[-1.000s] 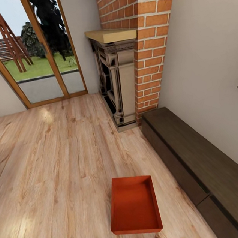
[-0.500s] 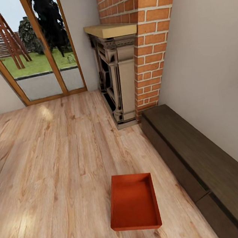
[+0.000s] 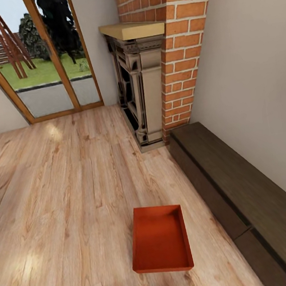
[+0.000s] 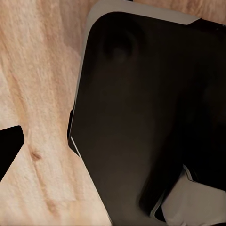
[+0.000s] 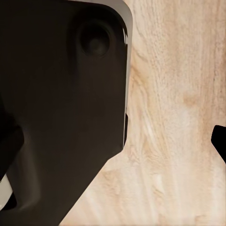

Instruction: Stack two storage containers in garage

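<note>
One orange-red storage container (image 3: 160, 240), open-topped and empty, lies on the light wood-plank boards of the living room (image 3: 66, 181), low in the head view and just right of centre. The garage and its floor are out of view. In the left wrist view a black fingertip (image 4: 9, 150) sits at the picture's edge over bare planks, beside the robot's dark body (image 4: 141, 117). The right wrist view shows the same: a black fingertip (image 5: 220, 141) at the edge, dark body (image 5: 61, 103) alongside. Neither gripper holds anything.
A long, low dark-wood bench (image 3: 241, 193) runs along the right wall, close beside the container. The brick fireplace (image 3: 147, 78) with its wooden mantel stands ahead. Wood-framed glass doors (image 3: 40, 62) to a garden are at the back left.
The whole head view has shifted slightly, so the fireplace and doors sit a little higher and nearer. The container lies where it was.
</note>
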Motion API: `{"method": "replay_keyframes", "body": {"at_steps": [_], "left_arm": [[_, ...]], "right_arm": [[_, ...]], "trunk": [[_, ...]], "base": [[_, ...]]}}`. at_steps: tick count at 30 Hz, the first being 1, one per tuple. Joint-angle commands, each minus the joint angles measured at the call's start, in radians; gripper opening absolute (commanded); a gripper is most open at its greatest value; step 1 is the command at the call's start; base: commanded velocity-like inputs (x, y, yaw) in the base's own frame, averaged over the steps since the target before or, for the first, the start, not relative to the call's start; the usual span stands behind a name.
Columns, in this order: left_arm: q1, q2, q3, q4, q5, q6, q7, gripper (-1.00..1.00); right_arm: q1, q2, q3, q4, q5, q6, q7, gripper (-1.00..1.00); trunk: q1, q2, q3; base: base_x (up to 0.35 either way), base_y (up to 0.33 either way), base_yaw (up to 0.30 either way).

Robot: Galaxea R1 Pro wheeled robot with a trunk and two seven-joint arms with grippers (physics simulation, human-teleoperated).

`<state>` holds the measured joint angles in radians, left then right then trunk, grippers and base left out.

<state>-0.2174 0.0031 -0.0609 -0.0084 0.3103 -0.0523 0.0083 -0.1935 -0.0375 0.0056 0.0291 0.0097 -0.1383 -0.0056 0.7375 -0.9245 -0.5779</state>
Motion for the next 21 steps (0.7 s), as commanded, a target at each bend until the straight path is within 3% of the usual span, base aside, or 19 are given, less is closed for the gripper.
{"method": "replay_keyframes", "body": {"at_steps": [1,21], "left_arm": [[0.000,0.000,-0.007,0.001,0.007,-0.003,0.001,1.00],[0.000,0.000,-0.007,0.001,0.007,-0.003,0.001,1.00]], "right_arm": [[-0.001,0.000,0.000,0.003,0.001,-0.006,-0.001,1.00],[-0.001,-0.001,0.000,0.003,0.001,-0.006,0.000,1.00]], "trunk": [[0.000,-0.001,-0.002],[0.000,-0.001,-0.035]], "base": [[0.000,0.000,0.000],[0.000,0.000,0.000]]}}
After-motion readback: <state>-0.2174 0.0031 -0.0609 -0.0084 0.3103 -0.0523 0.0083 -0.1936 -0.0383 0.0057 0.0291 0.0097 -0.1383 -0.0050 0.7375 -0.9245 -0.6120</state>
